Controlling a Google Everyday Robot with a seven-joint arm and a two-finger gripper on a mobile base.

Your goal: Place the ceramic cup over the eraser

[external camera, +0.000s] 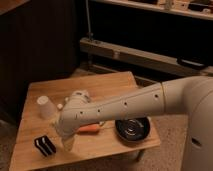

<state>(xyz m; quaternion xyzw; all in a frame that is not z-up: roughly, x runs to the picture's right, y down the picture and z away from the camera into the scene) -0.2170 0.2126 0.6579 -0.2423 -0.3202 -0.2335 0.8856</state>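
Needing a move of open, empty gripper [67, 143] from just beside eraser [45, 146] to ceramic cup [45, 106] behind eraser, closing squarely round its wall.

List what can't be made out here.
Camera view:
- Orange item: top hidden by arm.
- Black bowl: far rim under arm; contents too dim.
- Whitish item beside ceramic cup: too small to identify.
- Gripper, open, right of eraser: contact with table unclear.
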